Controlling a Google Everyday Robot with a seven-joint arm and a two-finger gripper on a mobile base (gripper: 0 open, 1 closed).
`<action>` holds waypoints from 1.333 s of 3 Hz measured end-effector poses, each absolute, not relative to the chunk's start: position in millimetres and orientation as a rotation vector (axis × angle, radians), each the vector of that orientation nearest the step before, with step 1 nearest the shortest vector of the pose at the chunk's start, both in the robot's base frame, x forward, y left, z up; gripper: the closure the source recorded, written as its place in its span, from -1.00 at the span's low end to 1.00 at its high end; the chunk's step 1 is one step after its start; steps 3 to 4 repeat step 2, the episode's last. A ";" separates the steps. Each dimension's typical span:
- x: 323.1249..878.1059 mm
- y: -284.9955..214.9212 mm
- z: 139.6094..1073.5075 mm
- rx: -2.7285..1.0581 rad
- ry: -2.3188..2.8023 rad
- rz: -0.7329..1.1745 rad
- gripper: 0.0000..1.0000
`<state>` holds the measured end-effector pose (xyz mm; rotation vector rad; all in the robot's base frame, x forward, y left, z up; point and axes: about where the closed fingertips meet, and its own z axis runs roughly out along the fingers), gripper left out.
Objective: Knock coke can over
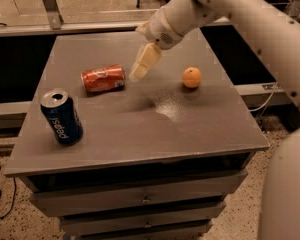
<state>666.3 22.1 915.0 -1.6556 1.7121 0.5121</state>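
The red coke can (103,78) lies on its side on the grey table top (140,124), left of centre, its long axis running left to right. My gripper (141,68) hangs above the table just to the right of the can, a little apart from it, and holds nothing. The arm reaches in from the upper right.
A blue Pepsi can (61,117) stands upright near the front left corner. An orange (192,77) sits right of centre. The table has drawers below its front edge (145,199). A metal rail and floor lie behind.
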 end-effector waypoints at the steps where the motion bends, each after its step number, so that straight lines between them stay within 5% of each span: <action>1: 678.4 -27.0 942.8 -1.491 1.646 0.466 -1.00; 4: 679.7 -35.6 943.5 -1.471 1.649 0.457 -1.00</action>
